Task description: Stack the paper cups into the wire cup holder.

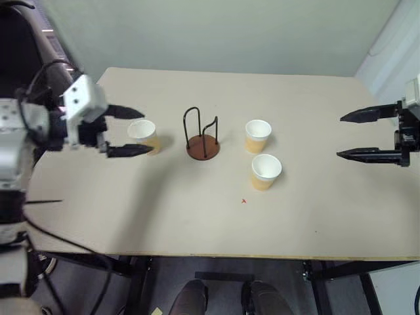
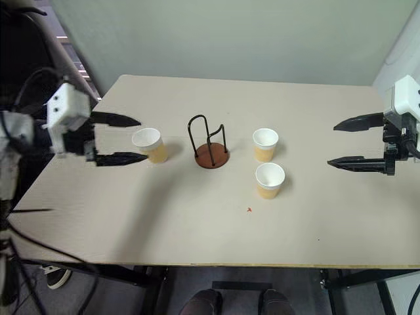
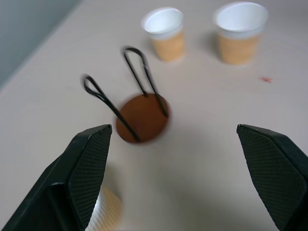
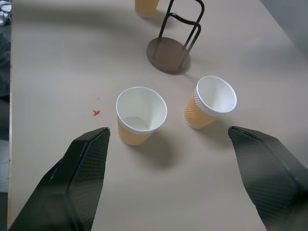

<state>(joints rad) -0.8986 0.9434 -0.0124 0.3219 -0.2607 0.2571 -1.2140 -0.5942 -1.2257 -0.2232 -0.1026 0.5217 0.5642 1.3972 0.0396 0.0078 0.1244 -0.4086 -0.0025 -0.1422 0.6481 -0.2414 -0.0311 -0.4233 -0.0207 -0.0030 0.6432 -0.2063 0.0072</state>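
On the beige table (image 1: 197, 223), the wire cup holder (image 1: 203, 136) stands empty near the middle, its black loops upright on the reddish-brown disc. One paper cup (image 1: 144, 135) stands upright to its left, between the spread fingers of the left gripper (image 1: 128, 131), which is wide open and not visibly touching it. In the left wrist view only a sliver of that cup's ribbed side (image 3: 107, 210) peeks beside one finger. Two more cups stand upright right of the holder, one (image 1: 257, 136) beside it and one (image 1: 265, 172) nearer the front edge. The right gripper (image 1: 357, 135) hovers well apart from them, wide open and empty. A small red mark (image 1: 243, 201) lies on the table near the front cup.
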